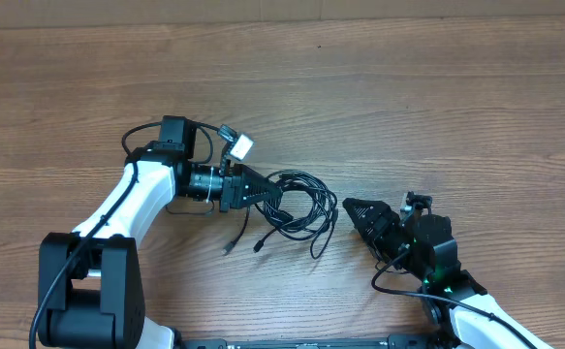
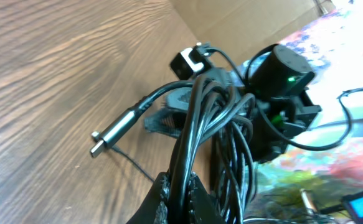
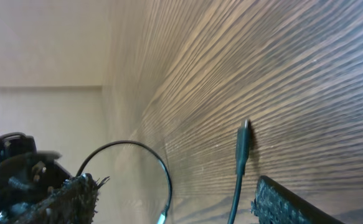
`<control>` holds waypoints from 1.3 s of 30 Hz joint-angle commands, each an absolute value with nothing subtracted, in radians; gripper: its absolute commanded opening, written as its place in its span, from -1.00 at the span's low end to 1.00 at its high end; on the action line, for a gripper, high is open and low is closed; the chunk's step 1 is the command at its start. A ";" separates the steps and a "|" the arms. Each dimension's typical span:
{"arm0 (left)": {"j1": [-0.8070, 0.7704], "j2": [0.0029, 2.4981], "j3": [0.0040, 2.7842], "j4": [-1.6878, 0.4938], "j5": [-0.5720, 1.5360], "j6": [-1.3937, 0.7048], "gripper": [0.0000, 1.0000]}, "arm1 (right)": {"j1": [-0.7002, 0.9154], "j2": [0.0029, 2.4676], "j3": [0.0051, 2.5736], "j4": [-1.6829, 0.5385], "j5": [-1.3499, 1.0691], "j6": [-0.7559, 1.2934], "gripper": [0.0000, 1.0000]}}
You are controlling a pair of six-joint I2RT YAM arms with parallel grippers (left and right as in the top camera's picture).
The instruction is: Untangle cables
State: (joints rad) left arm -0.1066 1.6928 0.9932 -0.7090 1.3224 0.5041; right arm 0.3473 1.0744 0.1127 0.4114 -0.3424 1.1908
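Nearest, on the right, the black two-fingered right gripper (image 1: 355,208) sits low over the brown wood-grain table (image 1: 427,97). Its jaws stand well apart and grip nothing. Its wrist view shows one slim black plug end (image 3: 244,142) lying on the wood in the gap between the fingers, untouched, with a curve of cord just to the left.

A little farther and to the left, two loose tails of the thin black flexible cables (image 1: 299,206) trail toward the near edge, each ending in a small plug. Beyond those tails, the rest of the cords hang as one bundle of overlapping loops near the middle of the table, just left of the right gripper's tips.

On the left side of that bundle, the left gripper (image 1: 266,194), black fingers on a white arm, is clamped on several strands at once. Its wrist view shows the cords running out of the pinch in a thick sheaf, with a metal-tipped plug (image 2: 109,135) sticking out to the left.

By the look of it, little is done. A few ends hang free, but no cable lies apart from the others and the loops cross one another. Nearly all the work seems left: each strand has to be drawn out of the bundle and laid down on its own.
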 commanded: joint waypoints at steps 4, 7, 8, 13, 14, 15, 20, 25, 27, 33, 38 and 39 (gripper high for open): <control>-0.117 1.687 0.990 -0.625 0.904 0.119 -0.91 | 0.347 1.077 0.119 0.640 -0.700 1.039 0.56; -0.130 1.687 0.990 -0.585 0.787 -0.066 -0.91 | 0.352 1.077 0.119 0.816 -0.821 1.048 0.47; -0.136 1.687 0.990 -0.570 0.785 -0.103 -0.91 | 0.361 1.077 0.119 0.847 -0.807 1.073 0.43; -0.196 1.687 0.990 -0.533 0.773 -0.162 -0.91 | 0.422 1.077 0.119 0.809 -0.594 1.163 0.36; -0.210 1.687 0.990 -0.533 0.759 -0.163 -0.91 | 0.441 1.078 0.119 0.809 -0.546 1.177 0.34; -0.233 1.687 0.990 -0.534 0.721 -0.178 -0.91 | 0.468 1.078 0.120 0.812 -0.488 1.190 0.31; -0.303 1.687 0.990 -0.533 0.617 -0.210 -0.91 | 0.539 1.094 0.120 0.808 -0.337 1.202 0.18; -0.349 1.687 0.990 -0.519 0.618 -0.206 -0.91 | 0.562 1.176 0.120 0.807 -0.250 1.311 0.10; -0.360 1.687 0.990 -0.517 0.618 -0.206 -0.91 | 0.562 1.221 0.120 0.808 -0.235 1.347 0.10; -0.376 1.687 0.990 -0.518 0.625 -0.206 -0.92 | 0.562 1.340 0.127 0.894 -0.236 1.365 0.08; -0.414 1.687 0.990 -0.518 0.626 -0.205 -0.91 | 0.562 1.452 0.179 0.894 -0.237 1.365 -0.05; -0.419 1.687 0.990 -0.518 0.626 -0.205 -0.91 | 0.562 1.471 0.186 0.894 -0.238 1.371 -0.06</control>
State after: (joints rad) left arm -0.3931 1.6928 0.9920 -0.5220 0.6159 -0.1936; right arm 0.5571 1.4250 0.1448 0.8864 -0.2531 1.3609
